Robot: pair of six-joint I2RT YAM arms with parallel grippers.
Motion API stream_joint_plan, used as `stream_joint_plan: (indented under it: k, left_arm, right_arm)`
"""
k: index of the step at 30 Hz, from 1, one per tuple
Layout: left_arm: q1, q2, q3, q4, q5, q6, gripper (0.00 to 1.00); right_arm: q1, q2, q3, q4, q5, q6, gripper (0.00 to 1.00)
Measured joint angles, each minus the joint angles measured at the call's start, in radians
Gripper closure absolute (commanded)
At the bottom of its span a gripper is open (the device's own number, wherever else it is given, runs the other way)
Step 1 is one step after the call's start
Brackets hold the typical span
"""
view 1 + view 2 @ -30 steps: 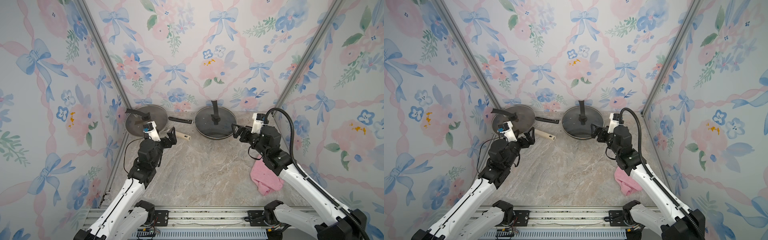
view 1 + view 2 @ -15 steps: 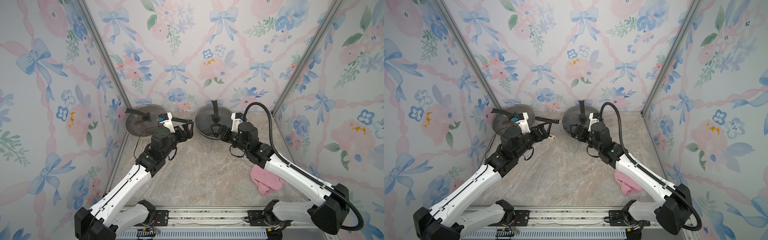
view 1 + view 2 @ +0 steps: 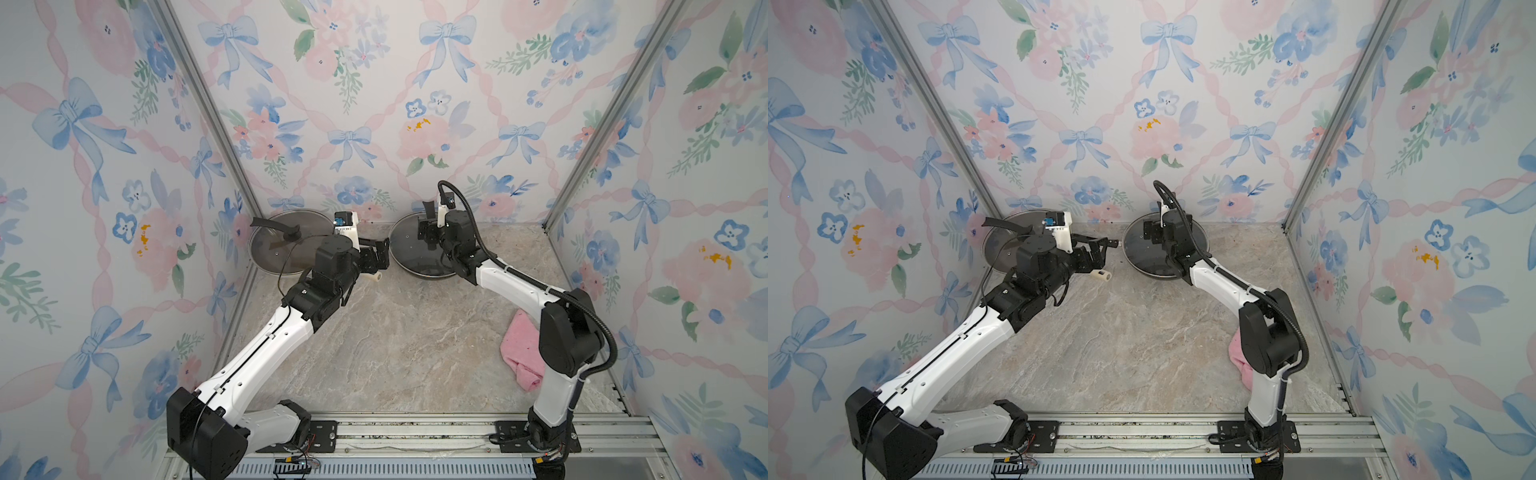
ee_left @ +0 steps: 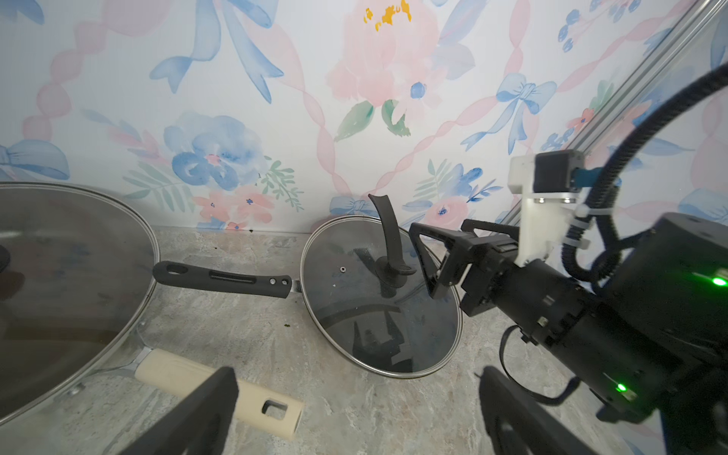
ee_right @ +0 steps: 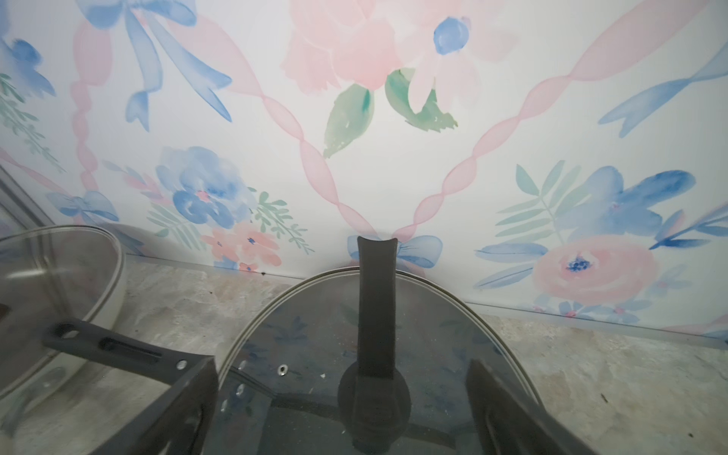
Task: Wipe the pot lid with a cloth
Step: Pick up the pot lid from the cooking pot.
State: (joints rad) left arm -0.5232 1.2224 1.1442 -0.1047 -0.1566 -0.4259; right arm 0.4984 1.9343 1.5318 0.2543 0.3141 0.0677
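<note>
Right now the round glass pot lid with a metal rim [image 3: 409, 259] sits on a dark pan at the back of the grey marbled tabletop [image 3: 395, 332], close to the flowered rear wall, its black strap-like upright handle [image 5: 376, 307] rising from the middle. Above it hangs the right gripper [image 3: 428, 241], jaws spread wide and holding nothing; in the right wrist view its two dark fingers [image 5: 189, 405] stand either side of the handle's base, apart from it. Well away, near the front on the right side, the small fuzzy pink cloth [image 3: 521, 349] lies crumpled on the tabletop, partly hidden behind the right arm in both top views. Over on the left side, the left gripper [image 3: 376, 257] is equally wide and empty, poised above the pan's long black handle [image 4: 220, 277] and a cream cylindrical handle [image 4: 220, 386]. To the left of these rests another glass lid [image 3: 282, 245] of similar size.
</note>
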Motion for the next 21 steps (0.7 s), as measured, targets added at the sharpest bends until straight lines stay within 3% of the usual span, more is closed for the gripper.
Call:
stream_joint_plan:
  k: [8, 21]
  left_arm:
    - [0.0, 0.021, 0.015, -0.04, -0.019, 0.026, 0.02]
    - [0.0, 0.021, 0.076, -0.093, -0.094, -0.007, 0.02]
  right_arm:
    - [-0.059, 0.197, 0.128, 0.043, -0.053, -0.062, 0.07]
    - [-0.084, 0.319, 0.154, 0.177, -0.108, -0.053, 0.27]
